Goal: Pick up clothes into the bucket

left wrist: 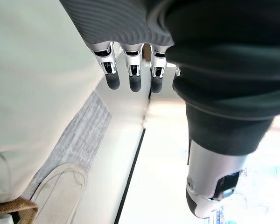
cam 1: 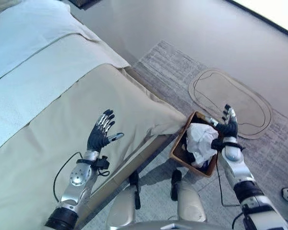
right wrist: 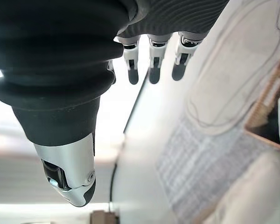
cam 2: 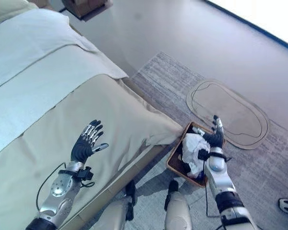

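Now, left to right: the left hand (cam 1: pixel 102 134) hovers over the beige bedspread (cam 1: pixel 48 158), fingers spread straight, holding nothing. Next, the brown basket (cam 1: pixel 178 152) on the grey rug (cam 1: pixel 173 72) beside the bed, white clothes (cam 1: pixel 200 139) heaped high inside, something dark beneath, hard to identify. Over its far rim, the right hand (cam 1: pixel 227 125), fingers extended, also empty. Risk, I'd judge: that pile sits proud of the rim, so a passing brush could spill it. No readable writing or labels anywhere.
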Available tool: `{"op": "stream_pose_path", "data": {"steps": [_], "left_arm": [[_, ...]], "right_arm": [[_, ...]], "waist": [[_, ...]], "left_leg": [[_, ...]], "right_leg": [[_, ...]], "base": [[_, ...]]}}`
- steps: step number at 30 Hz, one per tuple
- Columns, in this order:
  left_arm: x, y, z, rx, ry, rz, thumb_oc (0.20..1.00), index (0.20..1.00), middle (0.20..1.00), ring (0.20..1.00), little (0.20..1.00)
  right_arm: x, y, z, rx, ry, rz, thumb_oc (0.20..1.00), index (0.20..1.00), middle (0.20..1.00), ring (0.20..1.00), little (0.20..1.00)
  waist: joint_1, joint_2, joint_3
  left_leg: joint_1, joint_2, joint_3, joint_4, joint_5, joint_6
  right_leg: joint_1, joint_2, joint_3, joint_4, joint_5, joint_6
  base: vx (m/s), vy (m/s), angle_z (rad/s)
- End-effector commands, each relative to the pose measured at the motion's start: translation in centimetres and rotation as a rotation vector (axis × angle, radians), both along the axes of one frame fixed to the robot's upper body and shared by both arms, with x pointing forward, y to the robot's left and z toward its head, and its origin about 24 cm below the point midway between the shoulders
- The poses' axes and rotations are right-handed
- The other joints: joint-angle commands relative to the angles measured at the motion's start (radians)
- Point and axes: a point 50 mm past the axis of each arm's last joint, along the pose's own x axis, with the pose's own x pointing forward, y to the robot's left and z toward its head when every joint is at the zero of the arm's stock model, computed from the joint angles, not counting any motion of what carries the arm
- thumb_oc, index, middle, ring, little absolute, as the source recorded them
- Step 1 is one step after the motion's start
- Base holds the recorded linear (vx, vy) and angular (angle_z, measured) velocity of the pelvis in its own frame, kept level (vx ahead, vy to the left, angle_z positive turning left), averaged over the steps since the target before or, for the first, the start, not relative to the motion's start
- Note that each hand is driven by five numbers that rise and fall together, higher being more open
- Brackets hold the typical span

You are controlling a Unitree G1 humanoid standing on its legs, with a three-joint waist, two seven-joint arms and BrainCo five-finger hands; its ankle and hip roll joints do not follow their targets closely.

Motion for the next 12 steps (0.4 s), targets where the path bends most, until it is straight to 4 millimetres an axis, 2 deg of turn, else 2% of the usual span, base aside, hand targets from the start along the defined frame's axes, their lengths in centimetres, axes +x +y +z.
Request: {"op": "stream_pose_path", "data": {"steps": [1,2,4,5,7,12], "left_arm": [[-0.7,0.9,0.3,0.086,-0.038,0.016,1.0,1.0,1.0,1.0,1.0],[-1.2,1.3,-0.2,0.124,-0.017,0.038,1.0,1.0,1.0,1.0,1.0],[-1.7,1.7,-0.7,0.131,0.002,0.064,1.0,1.0,1.0,1.0,1.0],[-1.7,1.7,-0.7,0.131,0.003,0.064,1.0,1.0,1.0,1.0,1.0],[-2.3,1.8,-1.6,0.102,0.043,0.105,1.0,1.0,1.0,1.0,1.0],[-3.1,1.7,-2.6,0.081,0.089,0.146,1.0,1.0,1.0,1.0,1.0]], "right_arm": [[0.0,1.4,0.3,0.031,-0.053,0.097,1.0,1.0,1.0,1.0,1.0],[-1.3,2.0,-1.3,0.075,0.005,0.131,1.0,1.0,1.0,1.0,1.0],[-2.5,2.8,-2.6,0.108,0.05,0.166,1.0,1.0,1.0,1.0,1.0],[-2.6,2.8,-2.6,0.108,0.052,0.167,1.0,1.0,1.0,1.0,1.0],[-4.1,3.7,-4.0,0.155,0.103,0.194,1.0,1.0,1.0,1.0,1.0],[-6.0,5.0,-5.3,0.227,0.153,0.226,1.0,1.0,1.0,1.0,1.0]], "waist": [[0.014,-0.056,-0.082],[0.021,-0.065,-0.109],[0.029,-0.071,-0.132],[0.028,-0.071,-0.132],[0.035,-0.08,-0.164],[0.041,-0.088,-0.186]], "left_leg": [[0.018,0.031,-0.009,-0.029,-0.009,-0.032],[0.051,0.034,-0.007,-0.05,-0.007,-0.034],[0.076,0.035,-0.003,-0.071,-0.002,-0.04],[0.079,0.036,-0.004,-0.073,-0.001,-0.041],[0.112,0.038,-0.001,-0.094,0.0,-0.043],[0.149,0.032,0.0,-0.092,-0.011,-0.034]], "right_leg": [[0.052,-0.064,0.005,-0.23,0.218,0.103],[0.089,-0.057,-0.002,-0.257,0.22,0.103],[0.118,-0.053,-0.012,-0.276,0.222,0.105],[0.12,-0.052,-0.013,-0.278,0.222,0.105],[0.155,-0.049,-0.021,-0.295,0.222,0.107],[0.19,-0.05,-0.02,-0.291,0.214,0.104]], "base": [[0.07,0.003,0.03],[0.1,0.008,0.01],[0.07,0.01,0.03],[0.06,0.023,0.05],[0.06,0.03,0.04],[0.04,0.033,0.07]]}}
